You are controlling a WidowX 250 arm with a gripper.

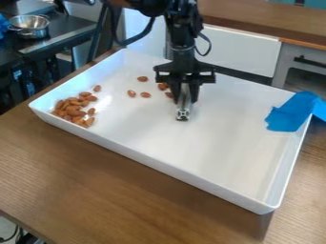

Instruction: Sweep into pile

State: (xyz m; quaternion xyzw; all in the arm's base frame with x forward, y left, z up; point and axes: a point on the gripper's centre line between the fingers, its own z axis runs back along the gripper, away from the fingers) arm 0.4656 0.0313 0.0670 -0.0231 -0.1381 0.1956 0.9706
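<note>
Pinching a metal bar (183, 112), the gripper (185, 99) hangs over a tray (213, 147) holding almonds (75, 113).

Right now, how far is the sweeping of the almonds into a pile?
Done: most visible almonds lie in a pile near the tray's left corner, in the picture. In progress: the hand holds a metal bar beside some loose almonds. Left: these scattered ones need to join the pile.
</note>
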